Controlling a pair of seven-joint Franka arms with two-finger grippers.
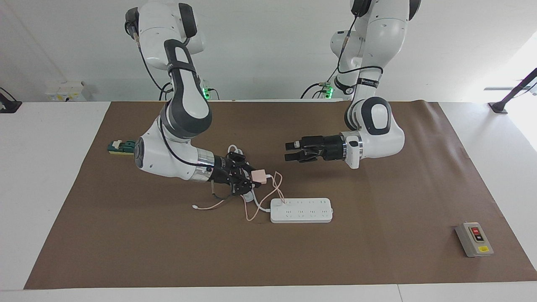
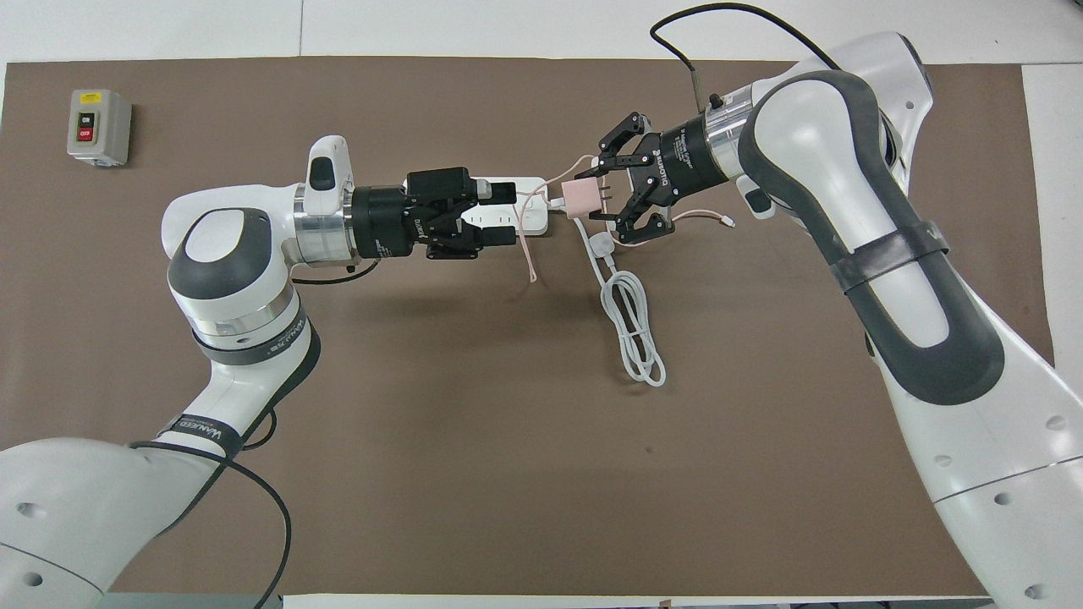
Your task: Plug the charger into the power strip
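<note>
**Charger held off the strip's end, not plugged in**

Right end effector clamped on the charger, prongs pointing back toward the right arm's wrist. Charger sits just off the end of the power strip that faces the right arm's end of the tabletop; can't tell contact from here. Pink cable loops across the strip and trails out under the right end effector. Strip's white cord lies coiled on the side nearer the robots. Left end effector over the strip, fingers parallel with a gap, nothing in them. Grey switch box near the corner farthest from the robots at the left arm's end.
</note>
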